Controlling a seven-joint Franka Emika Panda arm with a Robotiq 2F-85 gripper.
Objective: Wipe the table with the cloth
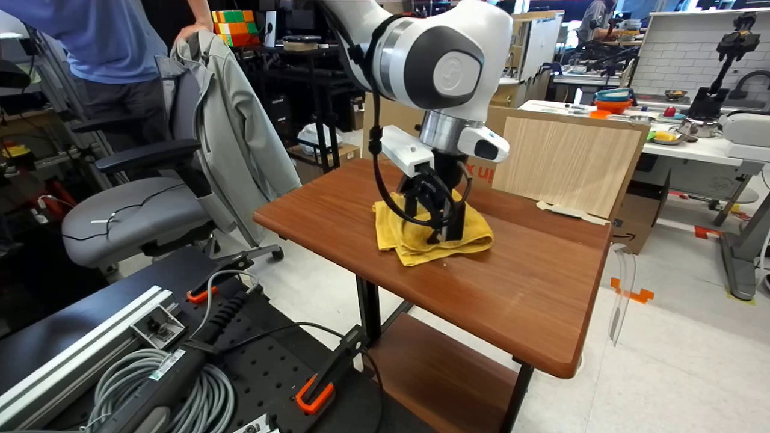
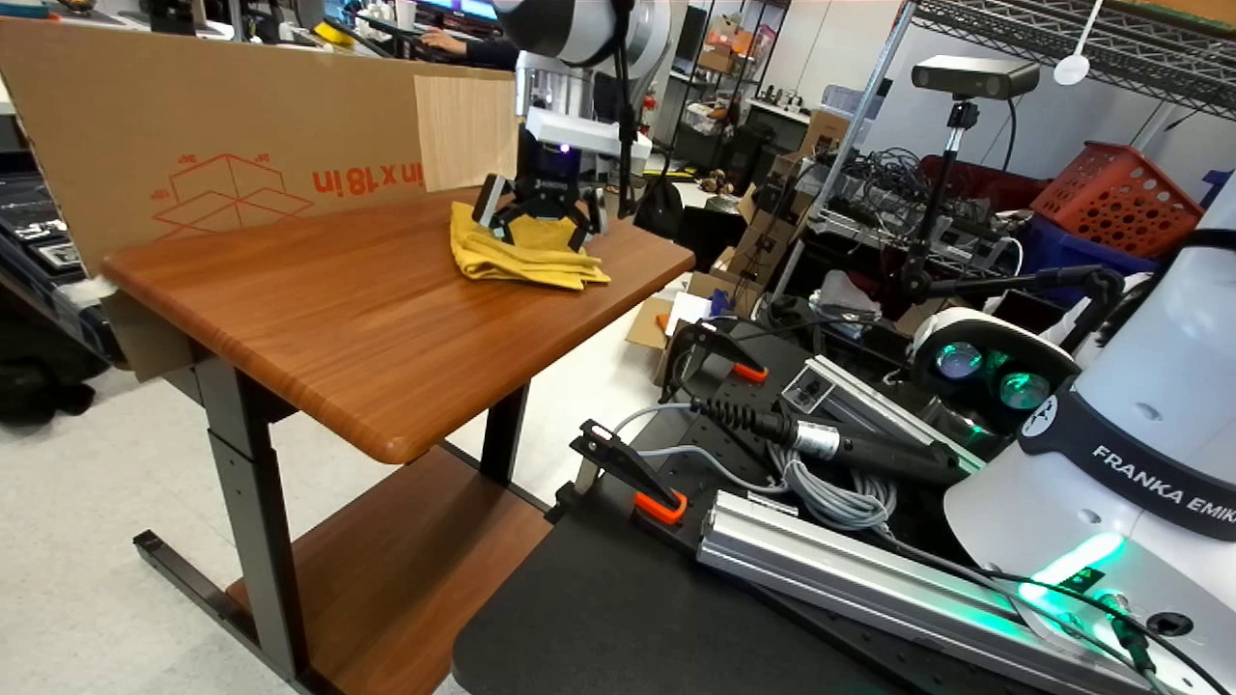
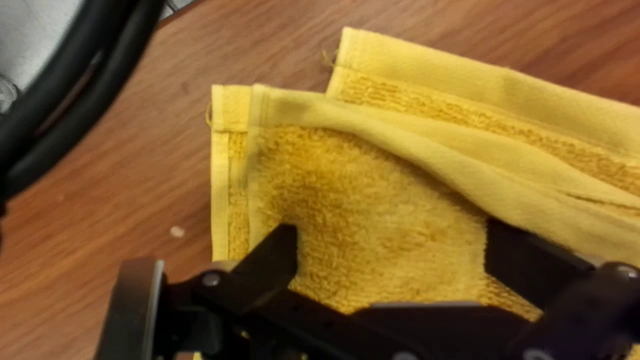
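Far left in an exterior view, a metal rail [image 1: 78, 355] in the foreground and, behind it, a person [image 1: 114, 42] in a blue shirt, standing beside a grey chair [image 1: 150, 225]. Right of the rail, a coil of grey cable [image 1: 219, 391]. Over the chair back, a grey jacket [image 1: 240, 132]; farther back, a big coloured cube [image 1: 236, 27]. Nearer, a black clamp [image 1: 337, 364] with orange trim. Toward the middle, the brown desk [image 1: 523, 294], and on it a yellow cloth [image 1: 409, 243], in sight in both exterior views: lies folded in uneven layers. Above it, a white arm [image 1: 448, 72], with the wrist end pointing down. At the cloth, the fingers [image 3: 275, 255]: spread well apart, with yellow pile between them in the wrist view. Cannot tell whether pressing on it or just over it. Near the cloth's edge, on bare desk, a small pale speck [image 3: 177, 231]. At the desk's far edge, a pale board [image 1: 559, 159], upright in front of a cardboard sheet [image 2: 319, 106]. Farther right, in the background, stacked bowls [image 1: 612, 107], blue and orange.
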